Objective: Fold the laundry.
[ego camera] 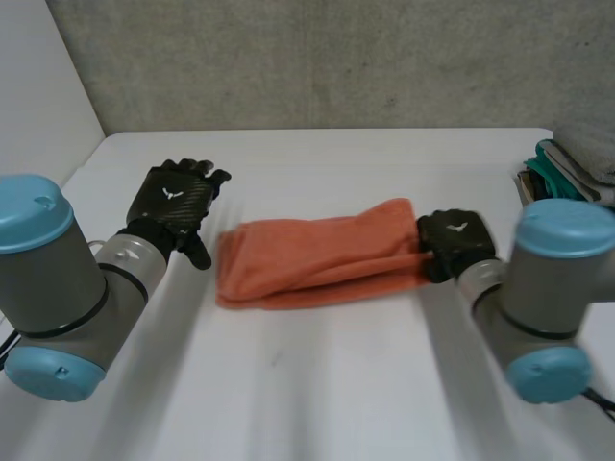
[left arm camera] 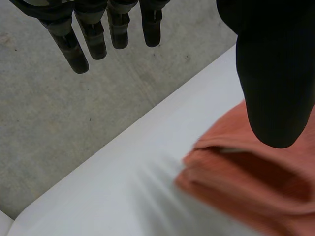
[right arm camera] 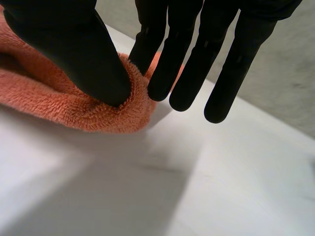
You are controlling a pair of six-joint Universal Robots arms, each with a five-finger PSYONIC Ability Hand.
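An orange towel (ego camera: 317,259) lies folded into a long band across the middle of the white table (ego camera: 317,394). My right hand (ego camera: 456,240) is at its right end. In the right wrist view the thumb (right arm camera: 74,44) and a finger pinch that end of the towel (right arm camera: 74,105), while the other fingers stay straight beside it. My left hand (ego camera: 175,202) hovers just left of the towel's left end, open, with nothing in it. In the left wrist view the straight fingers (left arm camera: 93,34) and thumb (left arm camera: 275,73) spread above the towel's folded left end (left arm camera: 256,187).
A stack of folded cloths (ego camera: 567,168), grey and teal, sits at the table's far right edge. A grey wall (ego camera: 317,58) runs behind the table. The table's left edge is close behind my left arm.
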